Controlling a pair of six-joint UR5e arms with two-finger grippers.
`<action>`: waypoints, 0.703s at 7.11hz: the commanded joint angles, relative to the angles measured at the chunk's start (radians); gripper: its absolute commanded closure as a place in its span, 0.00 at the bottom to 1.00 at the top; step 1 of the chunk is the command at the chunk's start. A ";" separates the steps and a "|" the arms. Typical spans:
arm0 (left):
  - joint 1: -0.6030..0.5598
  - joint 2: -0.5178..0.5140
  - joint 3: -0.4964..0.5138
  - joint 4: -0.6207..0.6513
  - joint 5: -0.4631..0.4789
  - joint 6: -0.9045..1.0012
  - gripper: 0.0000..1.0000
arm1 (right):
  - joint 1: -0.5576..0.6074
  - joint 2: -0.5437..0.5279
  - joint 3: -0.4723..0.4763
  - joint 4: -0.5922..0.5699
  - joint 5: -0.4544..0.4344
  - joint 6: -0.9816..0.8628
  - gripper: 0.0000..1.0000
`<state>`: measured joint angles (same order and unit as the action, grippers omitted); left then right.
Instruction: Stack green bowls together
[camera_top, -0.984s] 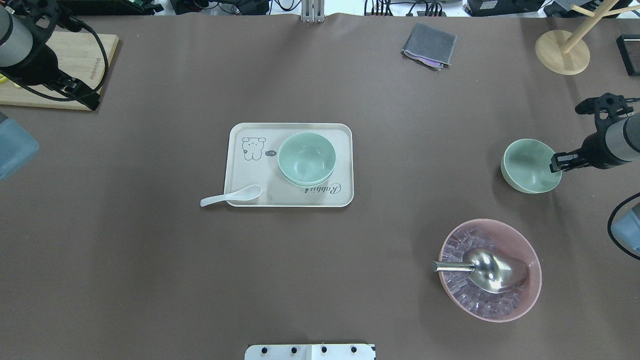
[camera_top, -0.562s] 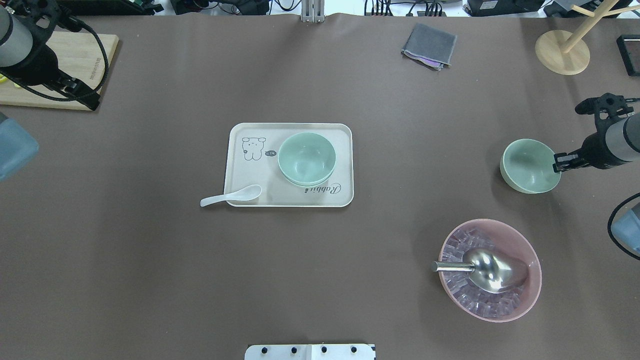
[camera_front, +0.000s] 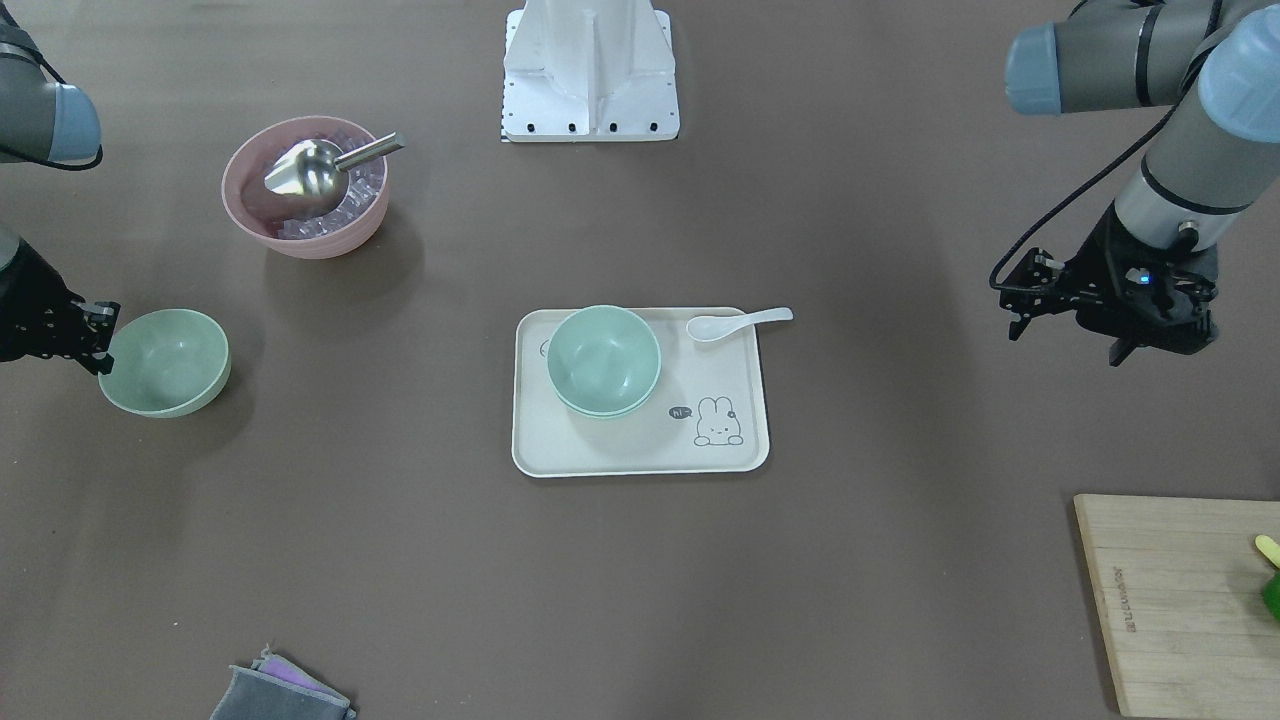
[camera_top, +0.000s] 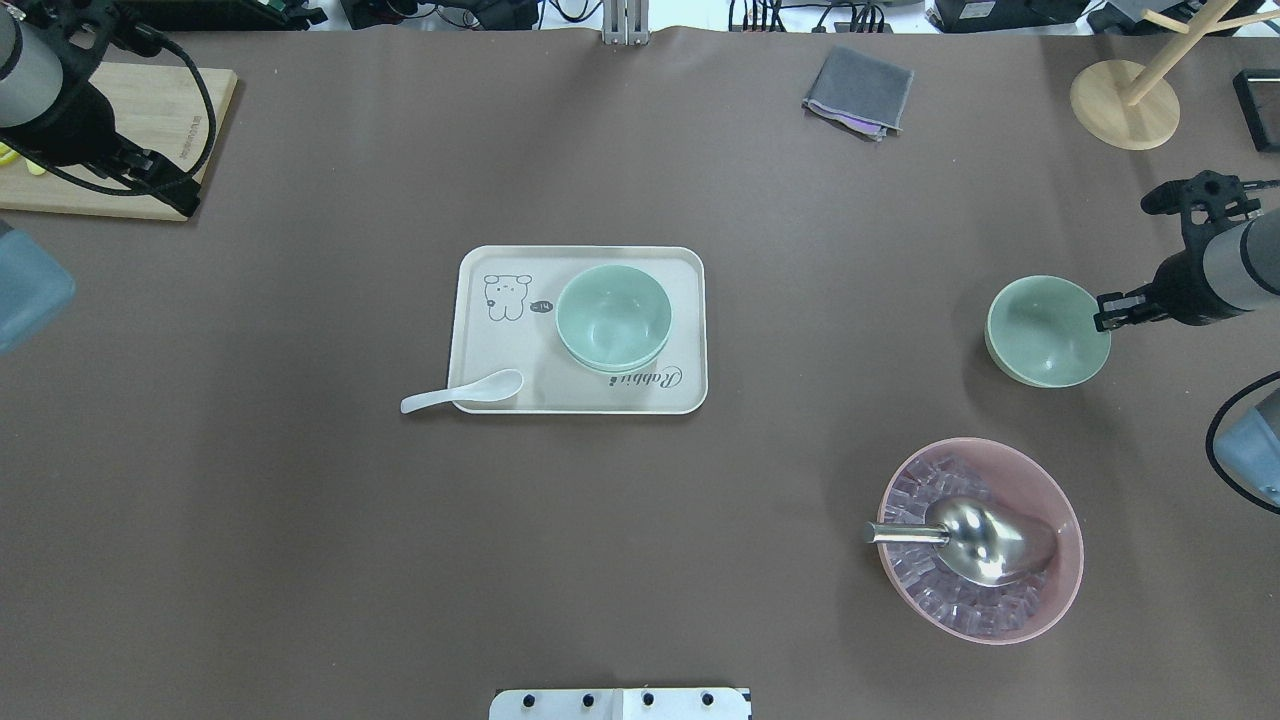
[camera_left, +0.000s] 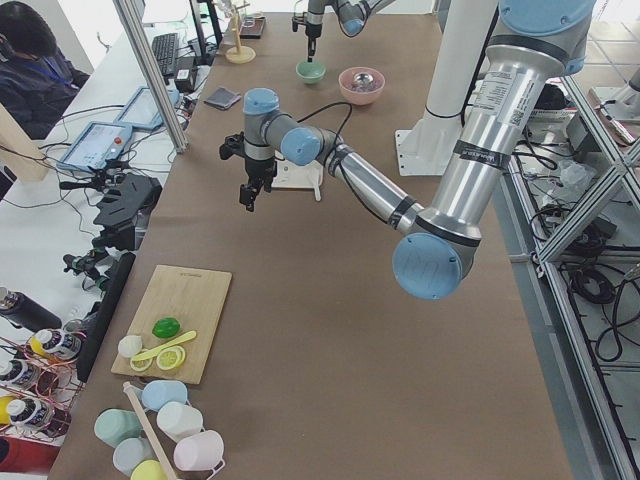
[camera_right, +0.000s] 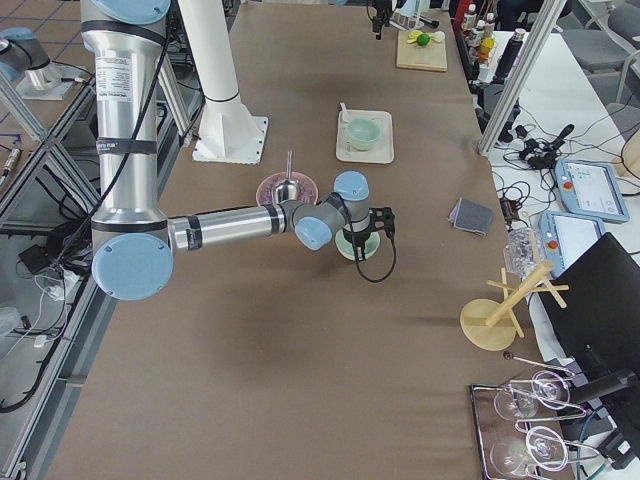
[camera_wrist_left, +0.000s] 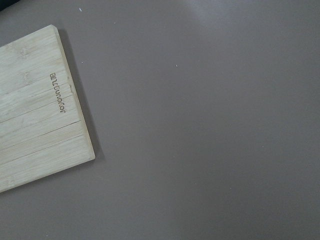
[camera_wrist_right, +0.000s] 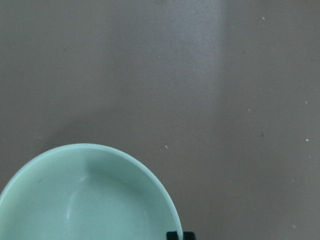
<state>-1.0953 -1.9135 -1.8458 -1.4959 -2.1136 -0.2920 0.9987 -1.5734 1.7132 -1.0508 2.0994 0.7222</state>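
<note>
Two green bowls (camera_top: 613, 315) sit nested in each other on the cream tray (camera_top: 500, 340) at mid-table; they also show in the front view (camera_front: 603, 360). The third green bowl (camera_top: 1048, 331) is at the right, far from the tray. My right gripper (camera_top: 1103, 312) is shut on its right rim. The right wrist view shows this bowl (camera_wrist_right: 85, 195) with a fingertip (camera_wrist_right: 174, 235) at its rim. My left gripper (camera_front: 1140, 335) hovers empty near the wooden board; no fingers show in its wrist view, so it looks open.
A white spoon (camera_top: 462, 390) lies across the tray's front left corner. A pink bowl (camera_top: 1060, 590) with ice and a metal scoop (camera_top: 975, 540) stands just in front of the held bowl. A grey cloth (camera_top: 858, 90), a wooden stand (camera_top: 1125, 105) and a wooden board (camera_top: 120, 140) are at the back.
My right gripper has shifted the third green bowl a little to the left, toward the tray. The left arm has hardly moved.
</note>
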 joint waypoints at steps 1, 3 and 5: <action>-0.066 0.067 0.023 0.018 -0.133 0.008 0.02 | 0.040 0.089 0.032 -0.098 0.051 0.043 1.00; -0.142 0.166 0.074 0.009 -0.189 0.016 0.02 | 0.040 0.181 0.097 -0.258 0.051 0.055 1.00; -0.289 0.212 0.131 0.089 -0.186 0.296 0.02 | -0.020 0.323 0.140 -0.391 0.050 0.211 1.00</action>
<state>-1.2924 -1.7413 -1.7469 -1.4574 -2.2993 -0.1756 1.0198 -1.3309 1.8255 -1.3682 2.1519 0.8442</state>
